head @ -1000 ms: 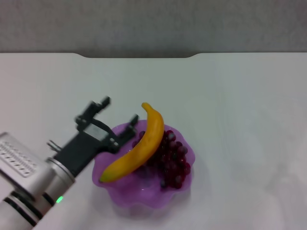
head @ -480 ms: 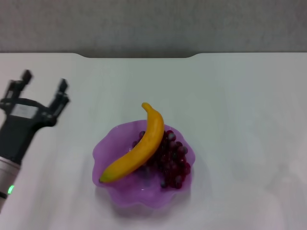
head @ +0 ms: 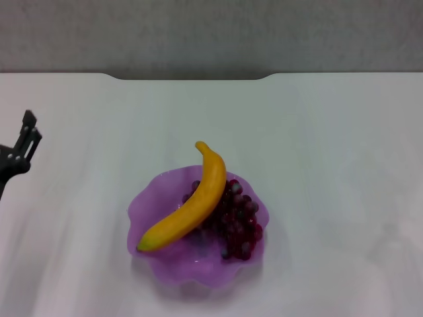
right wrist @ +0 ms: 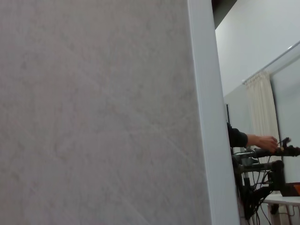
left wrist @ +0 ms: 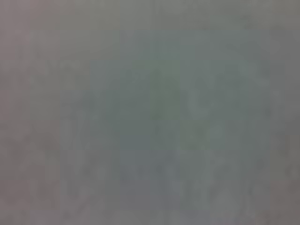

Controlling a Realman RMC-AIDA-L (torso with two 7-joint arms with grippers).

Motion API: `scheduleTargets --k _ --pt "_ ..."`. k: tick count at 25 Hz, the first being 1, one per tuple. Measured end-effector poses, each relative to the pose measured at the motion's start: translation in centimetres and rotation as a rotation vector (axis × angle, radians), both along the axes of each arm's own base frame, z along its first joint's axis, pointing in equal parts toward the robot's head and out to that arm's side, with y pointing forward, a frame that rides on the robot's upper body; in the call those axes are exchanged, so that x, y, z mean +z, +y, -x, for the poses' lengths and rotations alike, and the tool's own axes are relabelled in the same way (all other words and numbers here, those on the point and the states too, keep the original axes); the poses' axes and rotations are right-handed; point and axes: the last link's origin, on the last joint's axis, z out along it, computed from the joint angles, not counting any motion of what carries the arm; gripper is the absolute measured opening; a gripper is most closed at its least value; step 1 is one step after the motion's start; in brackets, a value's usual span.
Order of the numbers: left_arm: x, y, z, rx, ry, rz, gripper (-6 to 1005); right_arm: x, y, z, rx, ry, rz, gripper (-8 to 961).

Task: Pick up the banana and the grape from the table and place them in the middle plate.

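Note:
The yellow banana [head: 192, 205] lies slantwise in the purple scalloped middle plate [head: 198, 274], its far end sticking out over the plate's far rim. The dark red grape bunch [head: 238, 221] lies in the plate beside and partly under the banana. My left gripper [head: 16, 155] is at the far left edge of the head view, well away from the plate and mostly cut off, with nothing seen in it. The right gripper is out of view. The left wrist view shows only a blank grey surface.
The white table [head: 330, 165] has a notched far edge [head: 192, 78] against a grey wall. The right wrist view shows a pale wall panel [right wrist: 93, 117] and a person's arm with equipment far off [right wrist: 262, 145].
My left arm has drawn back from the plate's left rim to the far left edge of the view. The banana and grapes have stayed in the plate.

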Motion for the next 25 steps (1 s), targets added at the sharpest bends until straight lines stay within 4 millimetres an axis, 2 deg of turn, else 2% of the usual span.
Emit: scheduleTargets --k 8,12,22,25 --pt "-0.7 1.3 2.7 0.148 -0.041 0.105 786 0.1 0.1 -0.3 -0.011 0.031 -0.001 -1" --pt "-0.5 1.5 3.5 0.197 -0.072 0.104 780 0.1 0.1 -0.3 -0.007 0.046 -0.003 -1" --pt "0.3 1.4 4.6 0.24 -0.063 0.08 322 0.2 0.2 -0.1 0.0 0.05 -0.007 -1" --pt "0.4 1.5 4.5 0.237 -0.062 0.072 94 0.2 0.2 -0.1 0.005 0.055 -0.009 -1"
